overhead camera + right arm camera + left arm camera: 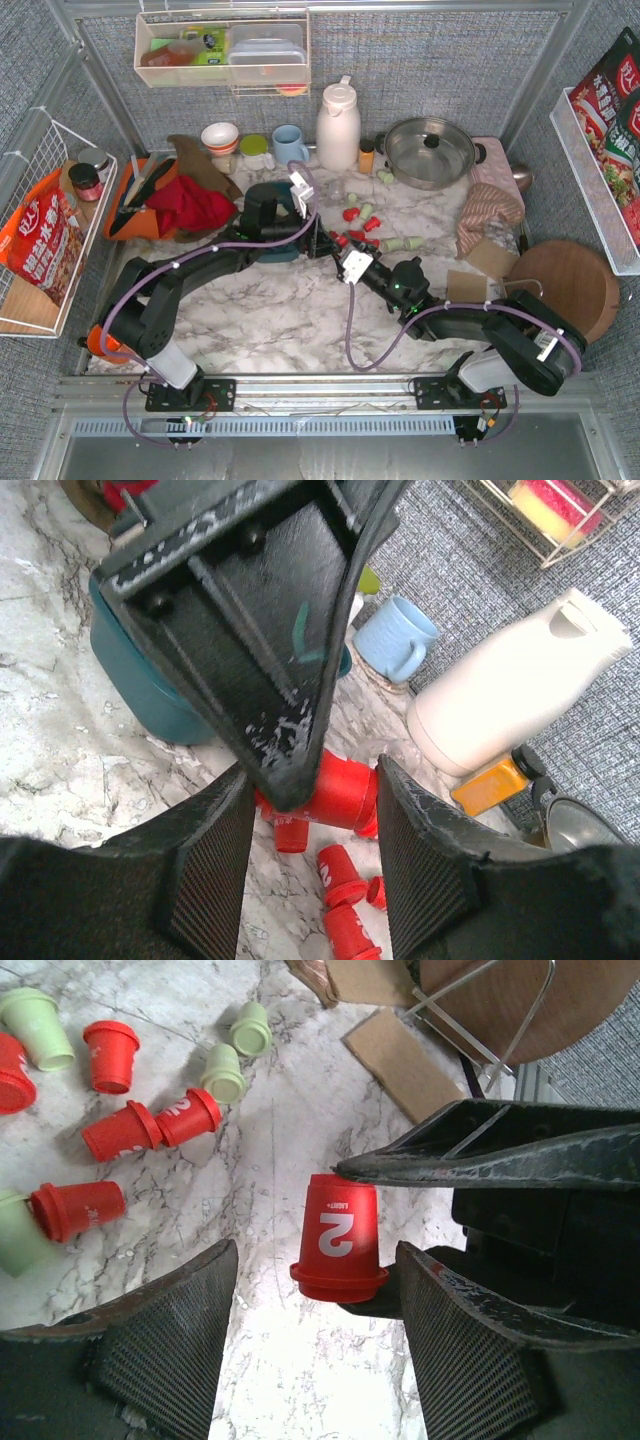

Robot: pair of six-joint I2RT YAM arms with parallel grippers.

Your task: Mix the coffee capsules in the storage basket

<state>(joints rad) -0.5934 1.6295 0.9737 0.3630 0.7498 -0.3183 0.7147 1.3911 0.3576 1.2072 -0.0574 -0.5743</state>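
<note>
Your right gripper (315,780) is clenching a red capsule (338,1235) marked with a white 2. In the left wrist view one of its fingers is pressing on the narrow end, while the other, mostly hidden, is sitting at the flanged rim. Your left gripper (315,1250) is standing spread wide, its fingers flanking that same capsule on either side without touching it, so only the right arm is carrying the load. Both grippers are meeting over the marble table (280,300), near its middle.

The storage basket (140,695) is sitting just behind the left gripper in the right wrist view, and the gripper body is blocking its inside, so you cannot tell how many capsules are already in there. Further out, red pods (130,1130) and green pods (225,1075) are lying scattered on the marble, well outside the basket, some upright and some tipped over.

Judging by that scatter, you are looking at a task far from finished: this capsule is not yet in, and the loose ones are waiting
</note>
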